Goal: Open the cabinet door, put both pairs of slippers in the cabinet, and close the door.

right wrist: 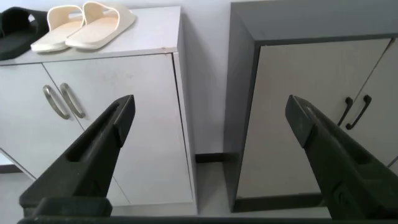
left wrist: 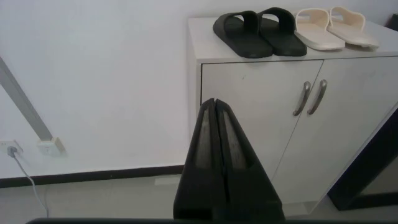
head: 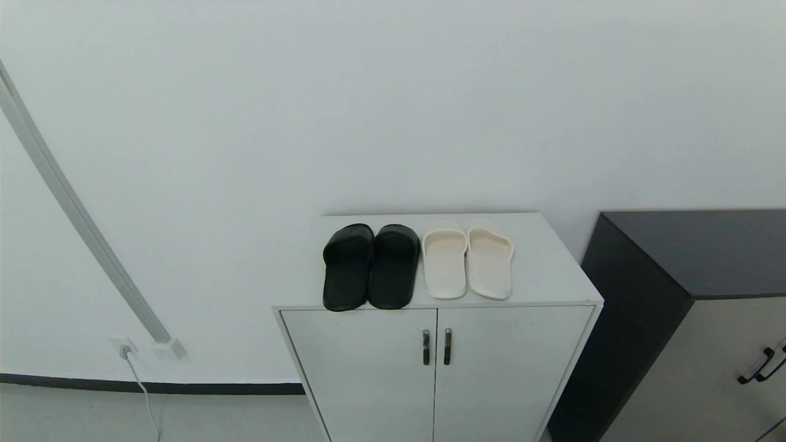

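A pair of black slippers (head: 370, 266) and a pair of cream slippers (head: 468, 262) lie side by side on top of a low white cabinet (head: 540, 270). Its two doors are closed, with two grey handles (head: 436, 347) at the centre seam. In the left wrist view my left gripper (left wrist: 215, 109) is shut and empty, low in front of the cabinet's left door (left wrist: 255, 118), with the black slippers (left wrist: 261, 32) above. In the right wrist view my right gripper (right wrist: 208, 112) is open and empty, facing the cabinet's right side, with the cream slippers (right wrist: 84, 25) and handles (right wrist: 62, 101) beyond.
A dark cabinet (head: 688, 307) with black handles (head: 761, 365) stands right beside the white one. A white wall runs behind. On the left, a cable duct (head: 73, 209) slopes down to a wall socket (head: 124, 348) with a cord. Open floor lies left of the cabinet.
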Robot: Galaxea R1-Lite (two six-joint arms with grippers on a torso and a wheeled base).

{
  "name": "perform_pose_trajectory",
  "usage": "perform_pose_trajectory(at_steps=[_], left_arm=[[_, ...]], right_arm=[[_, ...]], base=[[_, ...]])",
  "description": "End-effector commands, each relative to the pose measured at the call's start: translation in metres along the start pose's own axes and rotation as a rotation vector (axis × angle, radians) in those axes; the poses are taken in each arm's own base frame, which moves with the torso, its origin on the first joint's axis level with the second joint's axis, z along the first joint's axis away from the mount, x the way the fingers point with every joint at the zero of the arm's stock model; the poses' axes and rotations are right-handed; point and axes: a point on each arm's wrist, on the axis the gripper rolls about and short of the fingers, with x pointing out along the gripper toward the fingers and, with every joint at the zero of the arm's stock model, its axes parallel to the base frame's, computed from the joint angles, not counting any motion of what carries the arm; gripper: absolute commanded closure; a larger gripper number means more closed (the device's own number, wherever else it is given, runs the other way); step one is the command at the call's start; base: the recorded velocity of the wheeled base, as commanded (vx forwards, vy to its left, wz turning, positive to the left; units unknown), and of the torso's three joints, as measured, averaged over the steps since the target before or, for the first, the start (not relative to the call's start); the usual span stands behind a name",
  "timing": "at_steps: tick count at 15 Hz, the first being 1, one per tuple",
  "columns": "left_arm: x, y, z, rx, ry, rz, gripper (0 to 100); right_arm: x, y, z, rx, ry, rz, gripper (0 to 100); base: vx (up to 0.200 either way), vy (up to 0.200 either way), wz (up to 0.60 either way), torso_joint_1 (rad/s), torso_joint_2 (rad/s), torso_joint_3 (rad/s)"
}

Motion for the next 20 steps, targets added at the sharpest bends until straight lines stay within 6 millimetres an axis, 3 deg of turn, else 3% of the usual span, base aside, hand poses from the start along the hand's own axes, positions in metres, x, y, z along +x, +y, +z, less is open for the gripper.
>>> perform_pose_trajectory(at_steps=[1,3,4,5,6,8,12,15,20], left_arm=[[0.0,0.0,0.0,0.0,0.001,0.0,100],[0.0,0.0,0.0,0.002,0.001,0.001,100],[0.0,0.0,0.0,0.002,0.001,0.0,100],[0.0,0.0,0.0,0.003,0.001,0.0,100],[0.0,0.0,0.0,0.003,0.001,0.001,100],[0.0,0.0,0.0,0.003,0.001,0.0,100],[0.0,0.0,0.0,0.003,0.001,0.0,100],[0.0,0.0,0.0,0.003,0.001,0.0,100],[0.0,0.0,0.0,0.003,0.001,0.0,100]], right_arm=[[0.002,0.0,0.001,0.024,0.029,-0.007,0],[0.002,0.0,0.012,0.04,0.005,-0.002,0],[-0.002,0.001,0.061,0.126,-0.06,0.005,0],[0.003,0.002,0.086,0.169,-0.023,0.016,0],[0.025,0.004,0.091,0.139,0.143,0.065,0],[0.065,0.008,0.088,0.092,0.316,0.147,0],[0.134,0.034,0.096,0.138,0.335,0.267,0],[0.157,0.061,0.105,0.144,0.343,0.293,0],[0.205,0.133,0.118,0.127,0.343,0.275,0]], base=[[0.0,0.0,0.0,0.0,0.0,0.0],[0.0,0.0,0.0,0.0,0.0,0.0],[0.0,0.0,0.0,0.0,0.0,0.0],[0.0,0.0,0.0,0.0,0.0,0.0],[0.0,0.0,0.0,0.0,0.0,0.0],[0.0,0.0,0.0,0.0,0.0,0.0],[0.0,0.0,0.0,0.0,0.0,0.0],[0.0,0.0,0.0,0.0,0.0,0.0],[0.0,0.0,0.0,0.0,0.0,0.0]])
